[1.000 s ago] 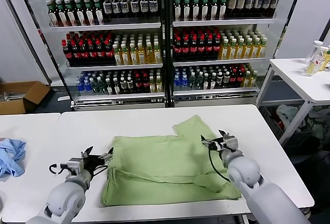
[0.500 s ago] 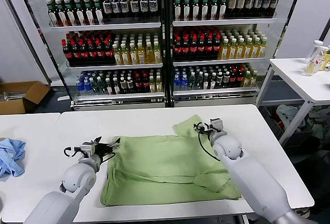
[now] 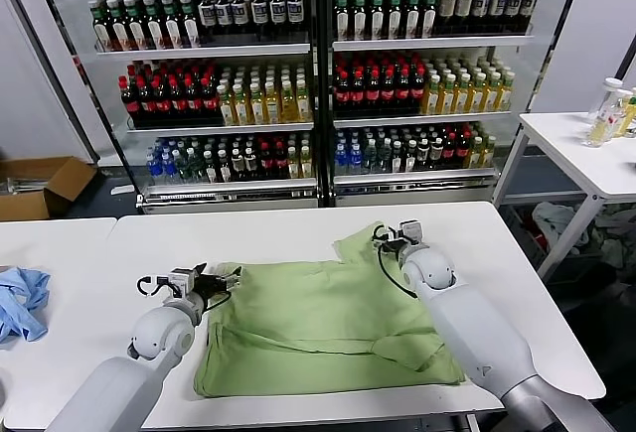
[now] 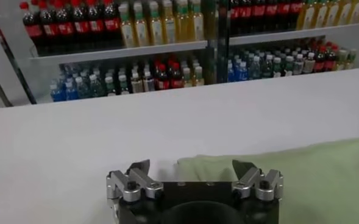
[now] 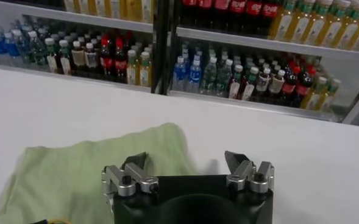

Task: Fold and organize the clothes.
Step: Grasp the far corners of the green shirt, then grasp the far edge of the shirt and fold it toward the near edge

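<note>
The light green polo shirt (image 3: pixel 318 323) lies spread on the white table (image 3: pixel 278 233), partly folded, with one sleeve (image 3: pixel 363 243) sticking out toward the far side. My left gripper (image 3: pixel 227 278) is open at the shirt's far left corner, which shows in the left wrist view (image 4: pixel 301 176). My right gripper (image 3: pixel 388 236) is open at the far edge of the sleeve, whose fabric shows in the right wrist view (image 5: pixel 75 170). Neither gripper holds anything. The collar, buttons and chest print are hidden.
A light blue garment (image 3: pixel 20 303) lies at the table's left edge. Glass-door fridges full of bottles (image 3: pixel 318 65) stand behind the table. A second white table (image 3: pixel 586 149) with bottles is at the right, and a cardboard box (image 3: pixel 40 184) on the floor at left.
Both grippers have moved away from me: the left to the shirt's far left corner, the right up along the sleeve to its far edge. The shirt has not moved.
</note>
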